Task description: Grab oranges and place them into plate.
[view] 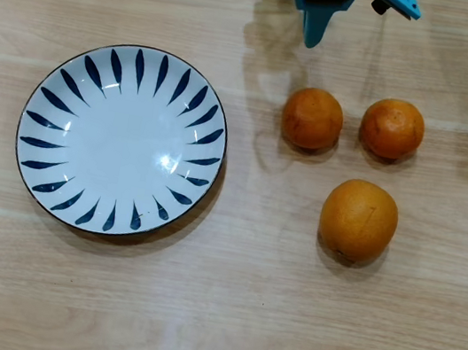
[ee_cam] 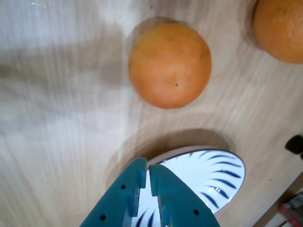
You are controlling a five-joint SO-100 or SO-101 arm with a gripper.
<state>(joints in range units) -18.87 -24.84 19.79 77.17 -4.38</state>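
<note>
Hovering at the top edge of the overhead view, my fingers (view: 313, 36) hang above bare wood, apart from everything. In the wrist view my fingers (ee_cam: 147, 175) are pressed almost together, only a thin slit between the teal tips, and they hold nothing.

Wide open tabletop (view: 219, 316) runs along the bottom of the overhead view, and a clear strip lies between the plate (view: 122, 139) and the fruit. The plate sits at the left, its white centre bare, blue strokes round the rim.

All three oranges rest on the tabletop to the right of the plate. Two smaller oranges sit side by side with a narrow gap: one (view: 313, 118) nearer the plate, the other (view: 392, 128) further right. The larger orange (view: 358, 220) lies just below them, touching neither.
</note>
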